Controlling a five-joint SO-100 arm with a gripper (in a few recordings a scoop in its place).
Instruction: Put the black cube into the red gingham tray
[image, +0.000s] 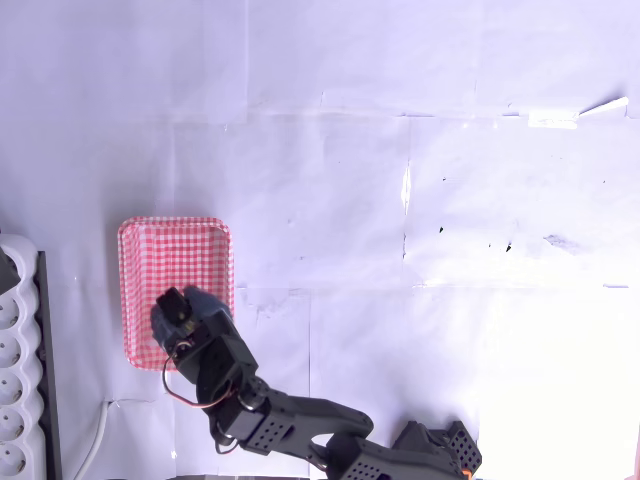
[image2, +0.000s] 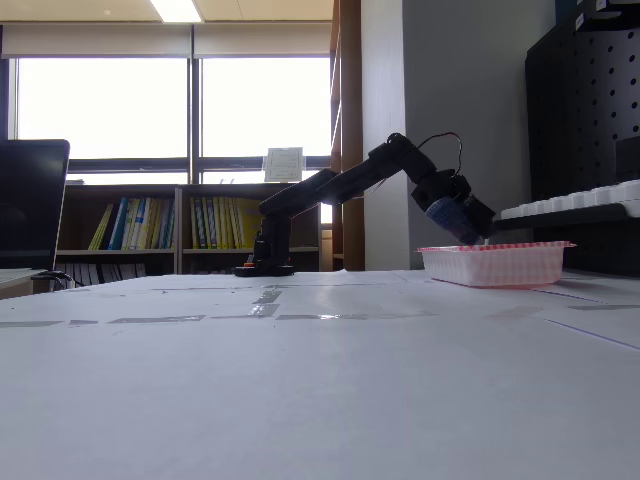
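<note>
In the overhead view the arm is reaching in from six o'clock, and the gripper (image: 178, 312) is hovering over the near end of the red gingham tray (image: 140, 255). The tray is sitting at roughly eight o'clock on the white table (image: 420, 200), with the white power strip (image: 15, 380) just beside it at the left edge. In the fixed view the gripper (image2: 478, 232) is dipping down over the tray's (image2: 500, 265) rim. Fingers apart or together? I cannot tell from here. The black cube is hidden, so its spot cannot be made out either.
</note>
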